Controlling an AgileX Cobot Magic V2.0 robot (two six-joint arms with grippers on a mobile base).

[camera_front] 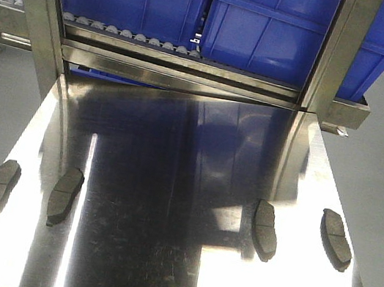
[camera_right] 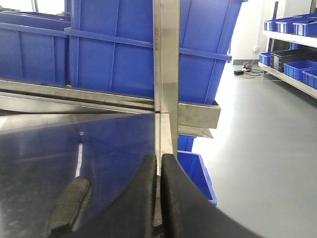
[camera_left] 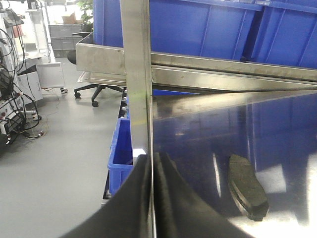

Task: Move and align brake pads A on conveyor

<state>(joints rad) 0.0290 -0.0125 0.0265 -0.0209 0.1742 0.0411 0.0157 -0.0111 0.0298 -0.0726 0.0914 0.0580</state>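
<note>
Four brake pads lie flat on the steel tabletop (camera_front: pixel 169 273), two per side: outer left pad (camera_front: pixel 0 188), inner left pad (camera_front: pixel 65 196), inner right pad (camera_front: pixel 264 229) and outer right pad (camera_front: pixel 336 239). Both grippers have their fingers pressed together, gripping nothing. One pad (camera_left: pixel 247 187) lies ahead and right of the left gripper (camera_left: pixel 152 163); another pad (camera_right: pixel 70 204) lies left of the right gripper (camera_right: pixel 158 161).
</note>
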